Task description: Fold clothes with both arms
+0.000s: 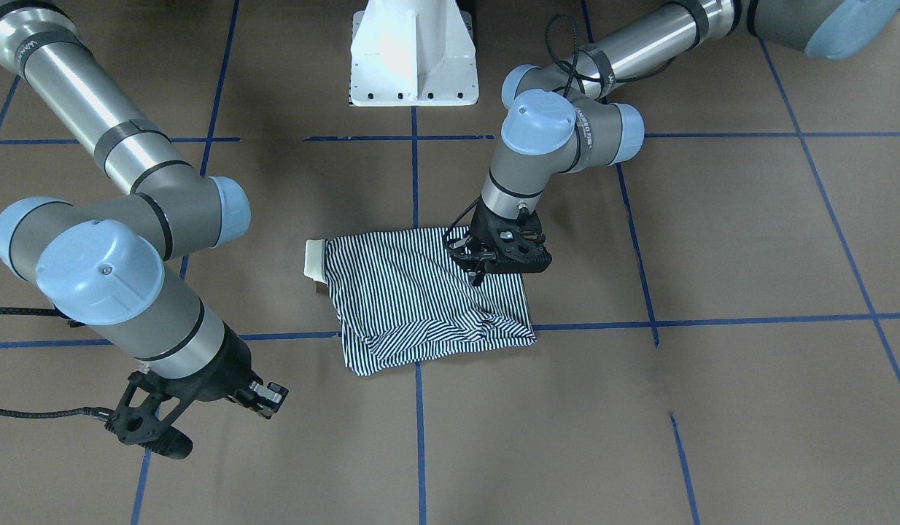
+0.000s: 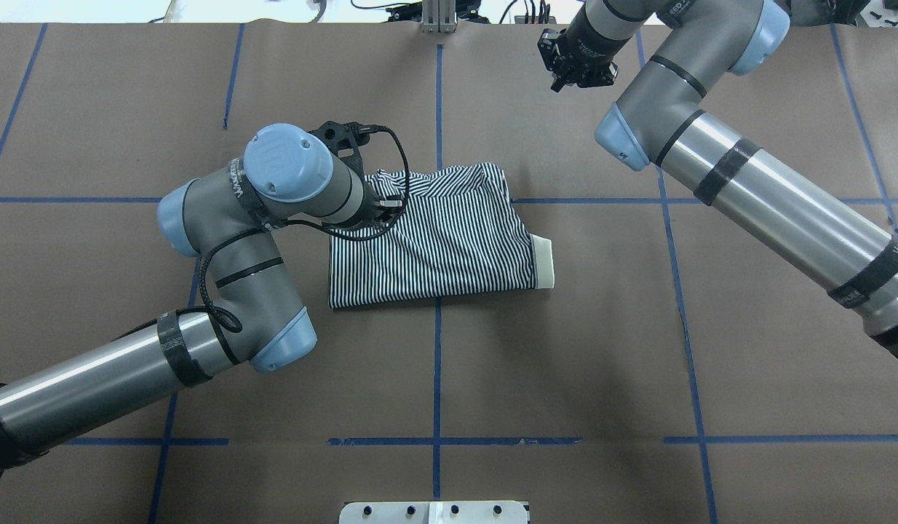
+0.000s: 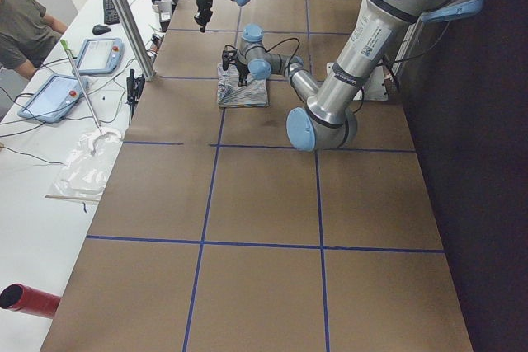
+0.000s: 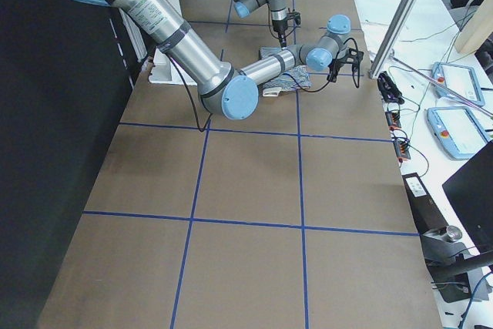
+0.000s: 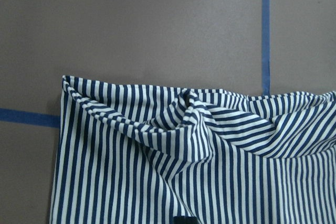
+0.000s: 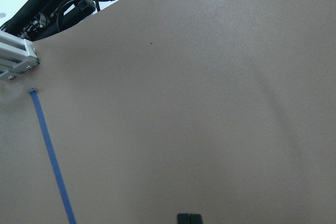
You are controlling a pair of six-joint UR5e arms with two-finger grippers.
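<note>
The striped shirt (image 1: 421, 299) (image 2: 442, 233) lies folded into a rough rectangle at the table's middle. Its cream collar (image 2: 542, 262) sticks out at the edge on the robot's right. A puckered ridge of fabric (image 5: 191, 103) runs along its far edge. My left gripper (image 1: 480, 275) (image 5: 181, 220) points down at the shirt's far left corner. Its fingertips are together over flat fabric, and no cloth shows pinched between them. My right gripper (image 2: 565, 76) (image 1: 162, 437) hangs over bare table at the far right, away from the shirt. Its pads (image 6: 189, 217) are closed together with nothing between them.
The white pedestal base (image 1: 413, 58) stands at the robot's side of the table. Blue tape lines (image 2: 438, 364) grid the brown surface. Beyond the far edge are a metal post (image 3: 124, 14), tablets (image 3: 99, 55) on a white bench and a seated person (image 3: 21, 26).
</note>
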